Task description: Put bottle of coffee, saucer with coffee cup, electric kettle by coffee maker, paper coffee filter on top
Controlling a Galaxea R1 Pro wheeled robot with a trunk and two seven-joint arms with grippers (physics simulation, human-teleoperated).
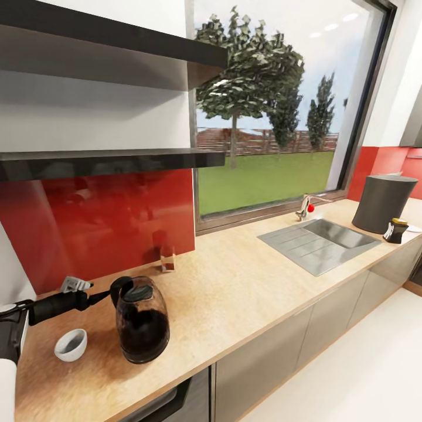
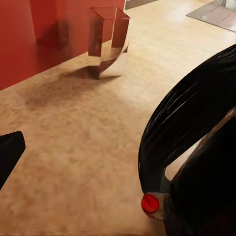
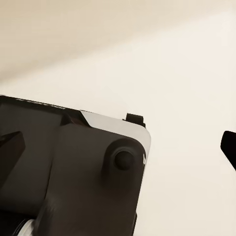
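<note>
On the kitchen countertop (image 1: 234,293) at the near left stands the electric kettle (image 1: 142,322), smoky glass with a black lid. My left gripper (image 1: 108,295) is right at its black handle (image 2: 172,132). In the left wrist view one fingertip (image 2: 10,152) stands wide of the handle, so the gripper (image 2: 118,152) is open. The white coffee cup (image 1: 71,344) sits just left of the kettle. Far right, the grey coffee maker (image 1: 384,202) has the bottle of coffee (image 1: 397,230) beside it. The kitchen shelf (image 1: 111,161) is bare. My right gripper (image 3: 118,145) is open over pale floor.
A steel sink (image 1: 319,240) with a faucet (image 1: 305,208) lies between the kettle and the coffee maker. A small clear glass box (image 1: 167,258) (image 2: 108,42) stands against the red backsplash (image 1: 99,223). A higher shelf (image 1: 111,41) hangs above. A big window fills the back wall.
</note>
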